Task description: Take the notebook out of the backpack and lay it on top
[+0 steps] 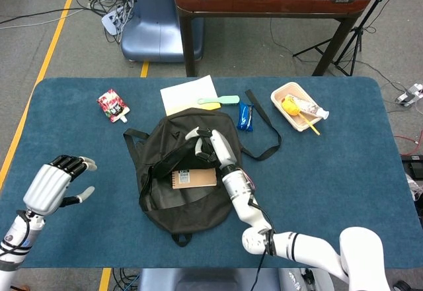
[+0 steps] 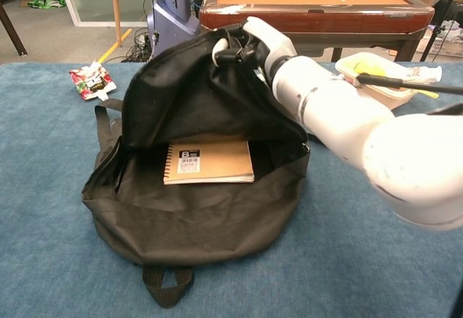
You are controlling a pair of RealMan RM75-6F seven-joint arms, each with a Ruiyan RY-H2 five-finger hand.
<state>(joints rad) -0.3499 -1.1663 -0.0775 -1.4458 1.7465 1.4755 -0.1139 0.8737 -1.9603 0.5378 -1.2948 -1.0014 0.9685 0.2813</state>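
A black backpack (image 2: 195, 209) lies on a blue table (image 1: 344, 165), its soft flap lifted by the right hand (image 2: 242, 43), whose fingers grip the limp fabric. Inside, on the bag's floor, lies a brown spiral notebook (image 2: 210, 161), flat, with its wire binding to the left. It looks light, thin and fairly stiff, so the free long edge or a corner seems the best place to pinch. The left hand (image 1: 56, 182) hovers empty, fingers spread, well apart from the bag
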